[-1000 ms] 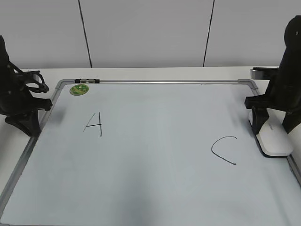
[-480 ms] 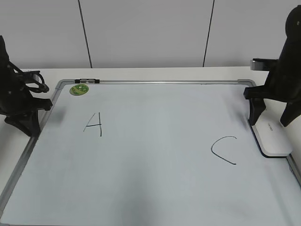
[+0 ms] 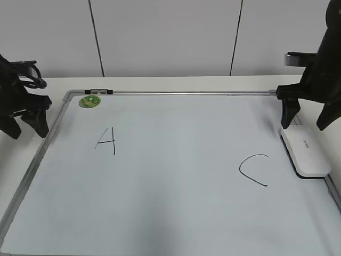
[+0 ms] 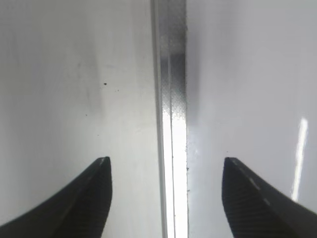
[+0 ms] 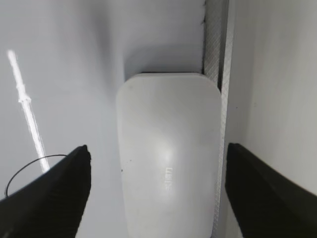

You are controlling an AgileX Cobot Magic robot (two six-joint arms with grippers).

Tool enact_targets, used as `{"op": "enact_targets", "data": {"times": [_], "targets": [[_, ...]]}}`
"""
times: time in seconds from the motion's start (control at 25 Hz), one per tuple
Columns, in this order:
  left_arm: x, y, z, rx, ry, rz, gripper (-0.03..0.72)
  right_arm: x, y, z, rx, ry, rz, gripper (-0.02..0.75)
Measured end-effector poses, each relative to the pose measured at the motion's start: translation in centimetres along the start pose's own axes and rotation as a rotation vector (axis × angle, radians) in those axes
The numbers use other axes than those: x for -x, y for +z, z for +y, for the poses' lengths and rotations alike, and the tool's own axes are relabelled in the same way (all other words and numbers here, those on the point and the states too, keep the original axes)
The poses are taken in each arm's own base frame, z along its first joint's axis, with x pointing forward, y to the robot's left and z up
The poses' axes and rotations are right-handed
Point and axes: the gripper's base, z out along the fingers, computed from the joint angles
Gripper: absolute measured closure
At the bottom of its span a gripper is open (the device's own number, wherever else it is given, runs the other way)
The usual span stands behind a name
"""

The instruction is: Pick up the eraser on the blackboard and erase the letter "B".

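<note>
Exterior view, entry: eraser [image 3: 305, 151] lay at the blackboard's [image 3: 170, 176] right edge, beside "C" [image 3: 253, 169]; no "B" was visible. Right claw [image 3: 308, 117] hung spread above it, empty; left claw [image 3: 25, 121] spread, empty, over the frame. Risk: a downward regrasp could smear "C" if swept wide.

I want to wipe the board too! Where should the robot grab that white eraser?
Probably across the eraser's two long sides, coming straight down from above. It lies flat on the whiteboard, long and narrow, and the open right gripper already hangs over it. Its right side sits close against the frame, leaving little room.
</note>
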Motion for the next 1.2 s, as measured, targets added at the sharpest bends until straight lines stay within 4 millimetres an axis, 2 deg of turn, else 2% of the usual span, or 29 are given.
{"op": "enact_targets", "data": {"times": [0.2, 0.36, 0.52, 0.56, 0.72, 0.84, 1.0, 1.2], "targets": [[-0.4, -1.7, -0.2, -0.001, -0.002, -0.005, 0.169, -0.1, -0.5, 0.0, 0.001, 0.003, -0.011, 0.141], [-0.8, -2.6, -0.3, -0.003, -0.001, 0.012, 0.169, -0.5, -2.7, 0.1, 0.003, 0.001, -0.062, 0.18], [-1.3, -5.2, -0.6, 0.001, 0.007, -0.05, 0.168, -2.0, -4.4, 0.1, 0.004, 0.0, -0.081, 0.195], [-1.7, -6.3, -0.7, 0.001, 0.01, -0.082, 0.168, -2.8, -4.7, 0.1, 0.004, 0.0, -0.079, 0.195], [-4.0, -8.8, -1.0, 0.003, 0.014, -0.185, 0.167, -6.5, -6.3, 0.7, 0.006, -0.018, -0.094, 0.197], [-6.5, -9.5, -1.0, 0.007, 0.008, -0.251, 0.167, -9.2, -7.0, 1.6, 0.012, -0.05, -0.173, 0.199], [-9.3, -10.1, -1.2, 0.01, 0.015, -0.334, 0.166, -12.8, -7.0, 2.7, 0.023, -0.096, -0.238, 0.201], [-12.4, -11.3, -3.3, 0.014, 0.12, -0.424, 0.171, -17.5, -6.5, 3.3, 0.036, -0.132, -0.26, 0.202]]}}
